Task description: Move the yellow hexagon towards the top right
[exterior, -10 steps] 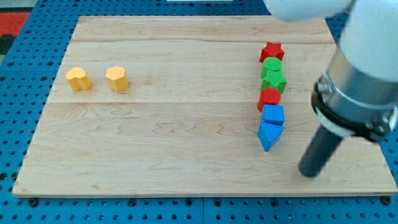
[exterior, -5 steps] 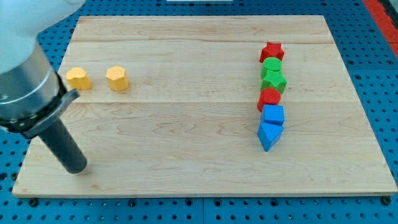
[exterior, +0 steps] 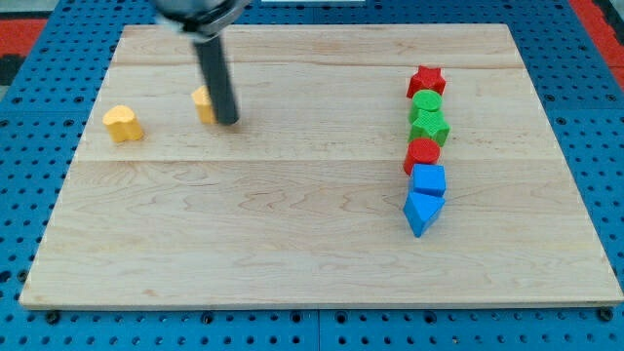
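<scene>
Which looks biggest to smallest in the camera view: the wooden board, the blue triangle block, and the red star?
1. wooden board, by far the largest.
2. blue triangle block.
3. red star, only slightly smaller; it sits farther up the view, so that gap is unsure.

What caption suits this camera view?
Rod tip against the yellow hexagon's right side; a column of six blocks stands far right.

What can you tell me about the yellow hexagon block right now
Only the left part of the yellow hexagon shows: a small, matte yellow block lying flat on the pale wooden board, in its upper left part. My tip and the dark rod cover the block's right side, so the rod looks to be against it. The other yellow block sits apart, further left.
</scene>
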